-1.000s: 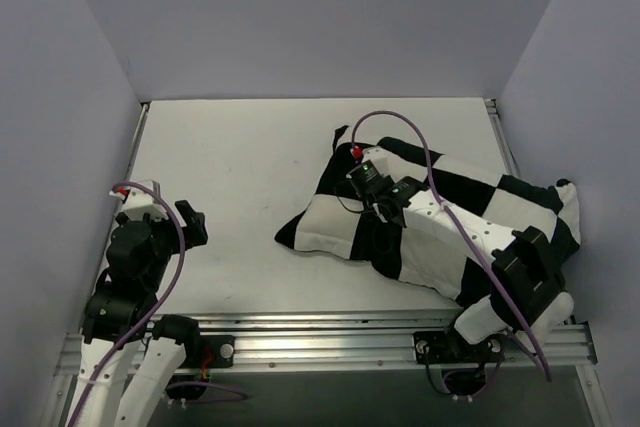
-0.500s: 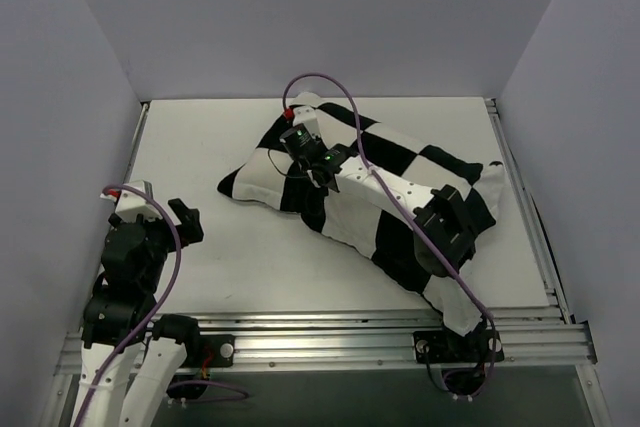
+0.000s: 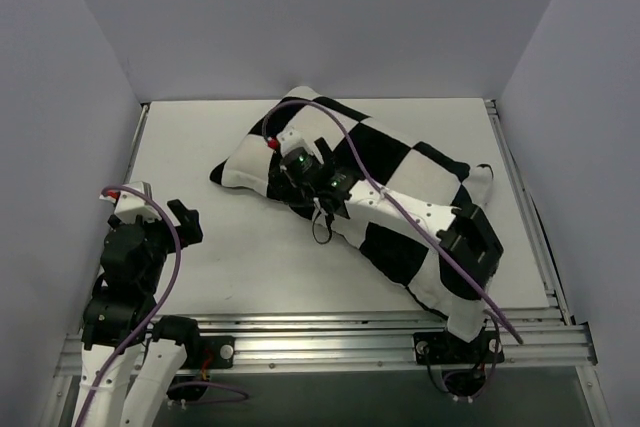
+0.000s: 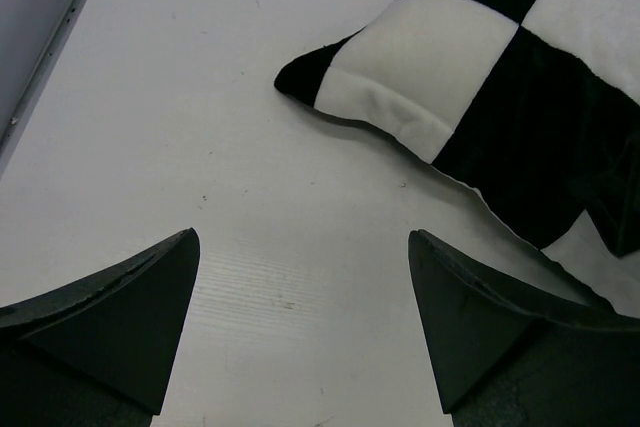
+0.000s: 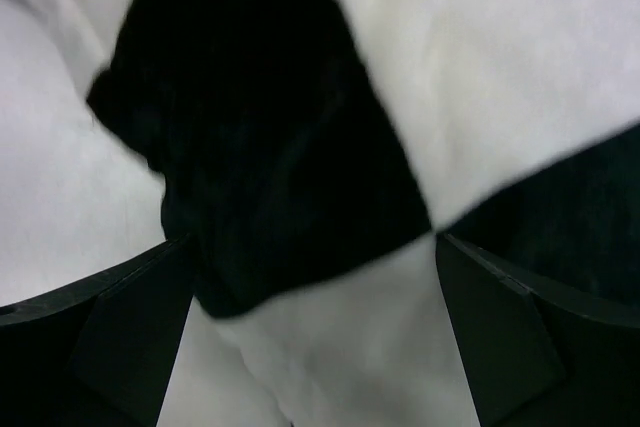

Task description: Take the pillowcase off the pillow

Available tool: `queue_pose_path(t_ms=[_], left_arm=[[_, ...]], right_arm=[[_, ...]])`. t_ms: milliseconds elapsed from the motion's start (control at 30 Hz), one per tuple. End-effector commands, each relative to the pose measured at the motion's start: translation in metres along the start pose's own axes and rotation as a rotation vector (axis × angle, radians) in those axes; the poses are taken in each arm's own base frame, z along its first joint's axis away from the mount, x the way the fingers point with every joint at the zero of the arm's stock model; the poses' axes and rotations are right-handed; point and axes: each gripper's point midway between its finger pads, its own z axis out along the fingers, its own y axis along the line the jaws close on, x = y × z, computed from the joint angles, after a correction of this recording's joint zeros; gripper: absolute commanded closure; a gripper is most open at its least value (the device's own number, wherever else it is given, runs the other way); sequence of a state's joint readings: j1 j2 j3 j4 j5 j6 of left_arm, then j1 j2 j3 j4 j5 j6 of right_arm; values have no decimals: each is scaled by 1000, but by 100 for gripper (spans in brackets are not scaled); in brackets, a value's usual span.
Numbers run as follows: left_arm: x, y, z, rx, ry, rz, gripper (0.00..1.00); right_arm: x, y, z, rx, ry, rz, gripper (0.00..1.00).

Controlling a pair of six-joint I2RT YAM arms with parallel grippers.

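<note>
Beneath the spread right pincer [image 5: 312,247] lies the pillowcase [image 5: 270,147].

Pillowcase [image 5: 290,147] blurred in right wrist view, beyond the right edge

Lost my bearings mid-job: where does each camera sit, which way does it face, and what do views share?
Top external: above and behind the bases, looking down on the table; both arms show, the right stretched over the checkered pillowcase.
Left wrist: low over the table, facing a pillowcase corner; left gripper fingers spread at the bottom.
Right wrist: close up, facing into the fabric; right gripper fingers apart at the bottom.
Shared: all three see the pillowcase; top and left wrist share bare table.
</note>
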State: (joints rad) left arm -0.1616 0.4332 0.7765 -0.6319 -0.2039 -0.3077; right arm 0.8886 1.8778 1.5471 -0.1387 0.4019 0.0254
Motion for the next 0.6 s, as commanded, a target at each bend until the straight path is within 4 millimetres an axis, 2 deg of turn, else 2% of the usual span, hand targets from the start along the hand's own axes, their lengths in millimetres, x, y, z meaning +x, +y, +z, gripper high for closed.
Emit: queue_pose_path(t_ms=[0,33,67,100,167,233,367,433,500,567], left_arm=[[-14,-4,0,13,-46,-21,6],[-14,-3,0,10,-47,-21,6],[-14,-3,0,10,-45,-21,6],[-14,-3,0,11,-45,-23,6],[-13,-3,1,8,-41,-22,6],[-14,-3,1,10,-42,-23,6],[-12,-3,2,8,-36,-22,6],[-12,-3,3,7,-32,-21,6],[-12,-3,2,9,-33,-21,6],[-12,-3,2,9,-31,-21,6]], right_arm=[[21,-20,-51,134,-1,-220,0],[38,-26,-60,164,18,-251,0],[44,-24,-67,183,19,-275,0],[46,-33,-76,235,13,-281,0],[67,-30,-83,262,38,-329,0],[76,-35,-87,325,49,-353,0],[93,-52,-84,525,76,-405,0],[101,-58,-77,621,93,-453,0],[113,-59,-63,645,132,-501,0],[115,-61,-56,680,130,-503,0]])
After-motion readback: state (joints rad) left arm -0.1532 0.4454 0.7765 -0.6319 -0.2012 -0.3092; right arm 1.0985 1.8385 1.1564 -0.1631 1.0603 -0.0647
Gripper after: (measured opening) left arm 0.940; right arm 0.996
